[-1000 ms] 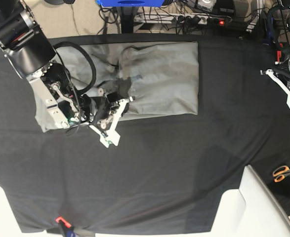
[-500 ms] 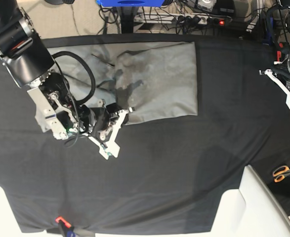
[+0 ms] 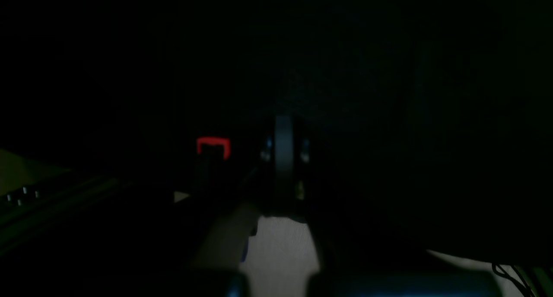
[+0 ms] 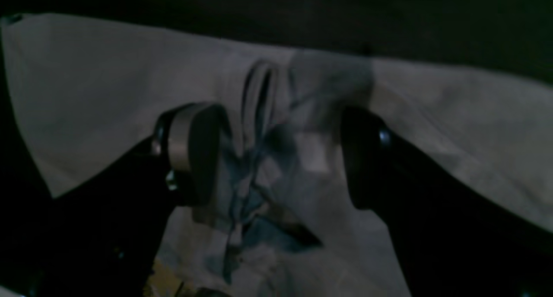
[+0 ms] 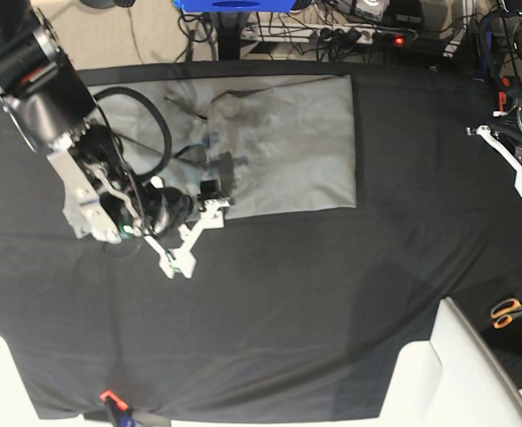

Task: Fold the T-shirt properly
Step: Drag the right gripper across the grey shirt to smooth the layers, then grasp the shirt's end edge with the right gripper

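Observation:
The grey T-shirt (image 5: 287, 142) lies folded into a wide rectangle on the black table cloth (image 5: 332, 285) at the back middle, bunched and creased at its left part. My right gripper (image 5: 198, 234) hovers at the shirt's near-left edge. In the right wrist view this right gripper (image 4: 276, 158) is open, its fingers (image 4: 190, 154) spread either side of a wrinkled bunch of T-shirt (image 4: 108, 85) cloth, gripping nothing. My left gripper (image 5: 520, 173) hangs at the far right edge, away from the shirt. The left wrist view is nearly black, with the left gripper (image 3: 283, 154) shut on nothing.
Orange-handled scissors (image 5: 509, 311) lie at the right edge. White blocks (image 5: 438, 374) stand at the front right and front left corners. A small red clip (image 5: 109, 396) sits at the front edge. Cables and a power strip (image 5: 367, 36) run behind the table.
My right gripper has opened and let go of the shirt's bunched cloth, and its arm has drawn back slightly left and toward the front. The left arm has not moved.

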`<act>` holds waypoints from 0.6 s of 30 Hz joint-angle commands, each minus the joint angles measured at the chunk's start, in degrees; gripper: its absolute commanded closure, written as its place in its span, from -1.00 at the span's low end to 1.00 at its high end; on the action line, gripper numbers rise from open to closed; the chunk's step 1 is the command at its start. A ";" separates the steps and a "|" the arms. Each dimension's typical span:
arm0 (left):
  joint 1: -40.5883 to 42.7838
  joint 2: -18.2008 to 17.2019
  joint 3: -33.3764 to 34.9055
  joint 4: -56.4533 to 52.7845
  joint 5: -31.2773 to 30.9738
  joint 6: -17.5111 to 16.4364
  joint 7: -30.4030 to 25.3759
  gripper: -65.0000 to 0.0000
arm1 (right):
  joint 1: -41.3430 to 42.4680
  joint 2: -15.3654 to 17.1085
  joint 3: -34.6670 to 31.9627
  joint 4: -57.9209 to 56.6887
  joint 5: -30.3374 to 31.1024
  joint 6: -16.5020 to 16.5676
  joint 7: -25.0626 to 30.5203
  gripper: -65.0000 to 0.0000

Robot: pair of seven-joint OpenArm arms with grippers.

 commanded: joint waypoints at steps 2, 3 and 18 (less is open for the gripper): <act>-0.28 -1.33 -0.49 0.66 0.42 0.23 -0.80 1.00 | -2.19 1.95 7.78 9.44 0.22 -1.72 1.56 -0.19; -0.28 -1.33 -0.49 0.66 0.42 0.23 -0.80 1.00 | -4.13 2.74 11.82 12.87 0.22 -1.81 1.92 -0.19; 0.25 -1.33 -0.32 1.19 0.42 0.23 -1.06 1.00 | -17.67 10.65 63.08 1.26 0.13 47.64 -6.87 -0.81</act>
